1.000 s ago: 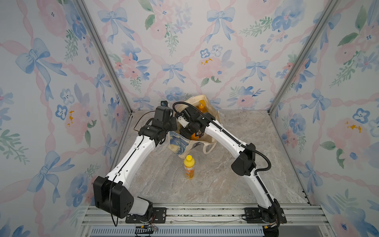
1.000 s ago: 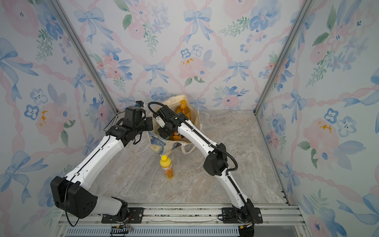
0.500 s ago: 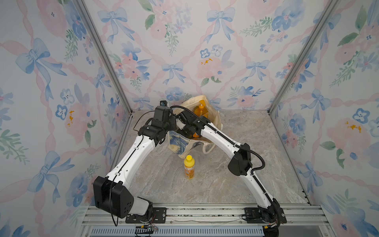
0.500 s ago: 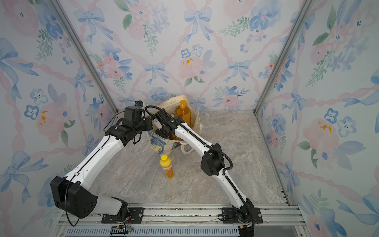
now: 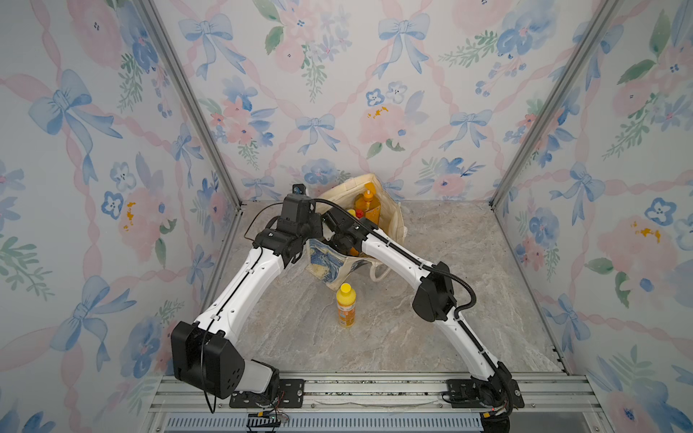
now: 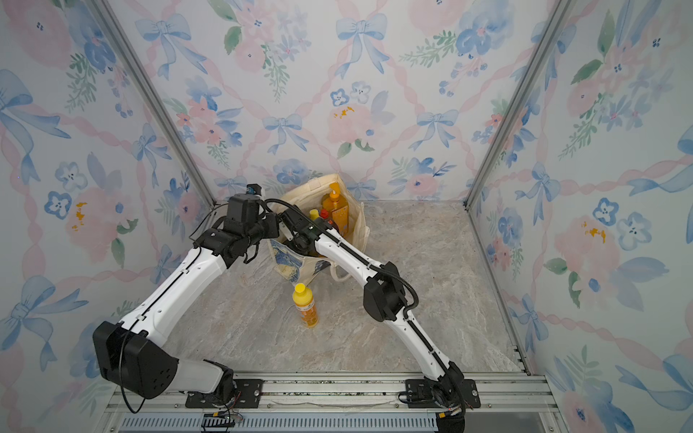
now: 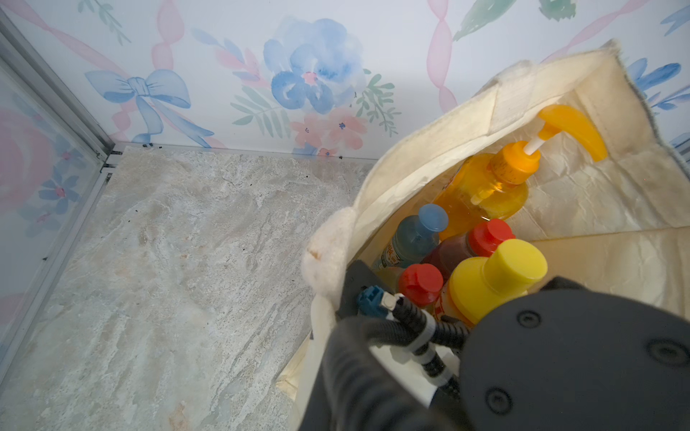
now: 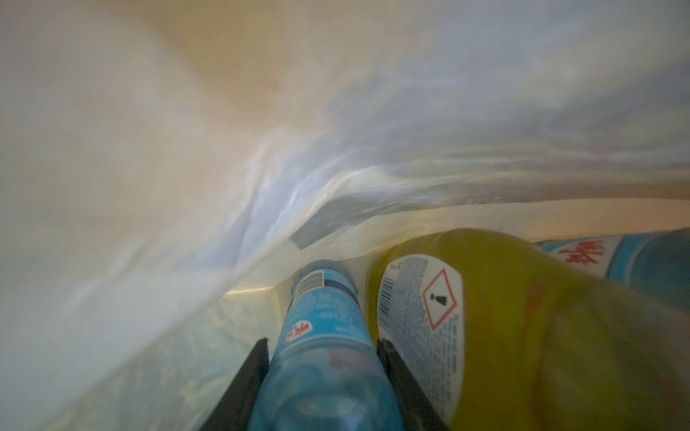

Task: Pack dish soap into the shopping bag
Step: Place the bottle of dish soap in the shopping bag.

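Black fingers (image 8: 246,380) of the right jaws press against both sides of a small blue bottle (image 8: 321,336), gripping it low inside the shopping bag (image 5: 393,225). Touching that bottle on one side is the yellow-green bottle (image 8: 504,317), its warning label turned to the wrist camera. Past it lies a second blue bottle (image 8: 653,261). Pale bag lining fills the rest of that view.

The left jaws are closed at the bag's rim, on the side nearest the left wall. The right arm's wrist hides them, so I cannot tell whether they pinch the canvas.

In the left wrist view the bag's mouth gapes. The big orange pump bottle (image 7: 485,186) stands upright against the far wall of the bag. In front of it are a dark-red bottle (image 7: 481,239) with a red cap and a yellow-capped bottle (image 7: 496,276), packed close together.

In both top views the bag stands at the back of the marble surface (image 5: 468,270), close to the rear wall. Its blue-and-yellow print (image 5: 326,262) faces forward. One lone orange bottle (image 5: 345,305) with a yellow cap stands upright on the surface just in front of the bag, outside it and clear of both arms.
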You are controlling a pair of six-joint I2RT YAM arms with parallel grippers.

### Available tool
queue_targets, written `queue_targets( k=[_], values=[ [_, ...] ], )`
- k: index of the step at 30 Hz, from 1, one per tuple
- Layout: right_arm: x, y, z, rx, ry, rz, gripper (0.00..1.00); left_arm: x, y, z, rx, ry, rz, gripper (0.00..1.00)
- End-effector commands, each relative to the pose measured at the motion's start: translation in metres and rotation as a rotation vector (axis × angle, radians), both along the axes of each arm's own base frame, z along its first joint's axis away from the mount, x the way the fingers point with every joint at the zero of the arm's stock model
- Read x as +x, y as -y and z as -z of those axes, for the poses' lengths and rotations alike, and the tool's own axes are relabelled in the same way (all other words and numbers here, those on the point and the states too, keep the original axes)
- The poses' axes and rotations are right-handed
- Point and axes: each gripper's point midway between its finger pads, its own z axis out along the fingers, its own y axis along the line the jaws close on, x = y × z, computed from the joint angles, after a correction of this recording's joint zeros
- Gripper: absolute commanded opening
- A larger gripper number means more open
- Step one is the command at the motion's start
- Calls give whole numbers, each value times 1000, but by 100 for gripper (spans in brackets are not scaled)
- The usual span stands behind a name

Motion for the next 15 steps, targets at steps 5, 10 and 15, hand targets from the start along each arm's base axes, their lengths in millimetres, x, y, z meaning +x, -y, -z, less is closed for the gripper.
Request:
queue_targets(
  k=[5,10,15],
  values=[
    [-4,-14,23,7,-13,-7,30,-12,-1,2,-10,-15,6,0],
    [-2,-15,-1,41,19,-9,48,-12,-2,2,-6,-13,2,0],
    [0,-14,-34,96,50,1,58,-12,-4,5,1,-19,-6,0]
  ],
)
